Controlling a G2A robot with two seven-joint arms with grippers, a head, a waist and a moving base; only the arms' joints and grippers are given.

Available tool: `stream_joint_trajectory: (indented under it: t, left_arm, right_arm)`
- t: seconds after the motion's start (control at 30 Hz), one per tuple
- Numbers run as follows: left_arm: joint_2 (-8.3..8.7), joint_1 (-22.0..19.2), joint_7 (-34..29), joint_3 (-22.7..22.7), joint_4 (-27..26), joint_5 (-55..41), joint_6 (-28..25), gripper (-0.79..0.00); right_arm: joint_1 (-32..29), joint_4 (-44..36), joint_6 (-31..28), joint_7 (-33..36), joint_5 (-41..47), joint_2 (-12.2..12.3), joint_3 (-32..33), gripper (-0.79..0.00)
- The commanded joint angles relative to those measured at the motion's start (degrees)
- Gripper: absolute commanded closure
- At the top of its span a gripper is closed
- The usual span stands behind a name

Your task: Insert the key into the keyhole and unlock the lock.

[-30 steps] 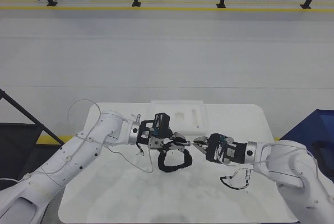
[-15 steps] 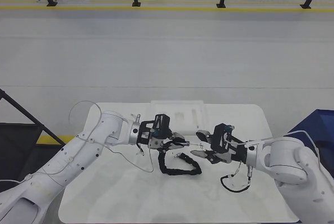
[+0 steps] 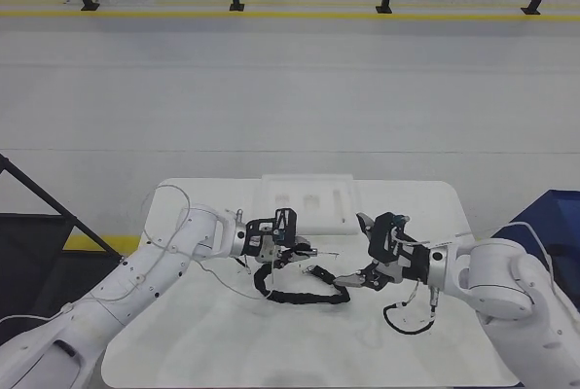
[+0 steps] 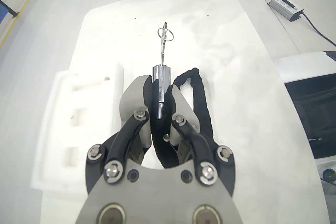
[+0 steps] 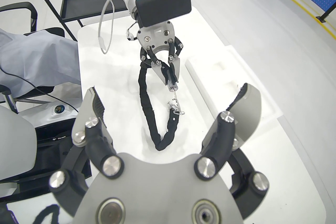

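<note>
Operator: How are the pincers set?
Observer: The left gripper (image 4: 160,83) is clamped on the lock barrel (image 4: 160,78). The key (image 4: 163,46) is seated in the keyhole, its long axis pointed toward three o'clock in the top view. The right gripper (image 5: 169,92) is spread wide just past the key.
Operator: What is changed?
Observer: The right gripper has opened, and the cable (image 3: 300,298), looped shut a second ago, is laid open on the table (image 3: 222,340).
</note>
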Motion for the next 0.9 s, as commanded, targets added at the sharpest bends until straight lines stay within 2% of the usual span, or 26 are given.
stream_joint_trajectory:
  t: [0.0,0.5,0.53,0.57,0.6,0.63,0.67,0.87]
  left_arm:
    - [-0.6,0.14,-0.12,0.8,2.38,0.54,0.14,0.0]
    - [-5.35,-0.26,3.27,5.63,15.99,6.61,2.02,0.0]
    - [-5.67,-0.29,3.47,5.86,16.61,6.64,1.89,-0.074]
    - [-5.97,-0.39,3.85,5.97,17.16,6.55,1.7,-0.222]
    - [-6.23,-0.48,4.17,6.08,17.73,6.61,1.59,-0.44]
    - [-6.47,-0.57,4.38,6.18,18.3,6.75,1.52,-0.714]
    - [-6.7,-0.62,4.45,6.22,18.96,6.61,1.36,-0.785]
    - [-7.76,-1.29,5.72,5.64,20.96,5.27,0.46,-0.785]
  right_arm:
    - [0.02,0.24,0.05,0.05,0.08,0.02,-0.13,-0.785]
    - [1.15,3.42,-0.75,-0.99,0.82,-0.11,-2.22,-0.785]
    - [1.24,3.66,-0.83,-1.16,0.9,-0.13,-2.32,-0.785]
    - [1.33,3.88,-0.93,-1.25,0.91,-0.14,-2.45,-0.785]
    - [1.41,4.22,-1.0,-1.33,0.99,-0.15,-2.59,-0.785]
    - [1.52,4.53,-1.06,-1.42,1.05,-0.17,-2.72,-0.785]
    - [1.63,4.9,-1.18,-1.49,1.13,-0.19,-2.89,-0.785]
    - [2.58,7.17,-2.08,-2.55,1.59,-0.38,-3.99,-0.785]
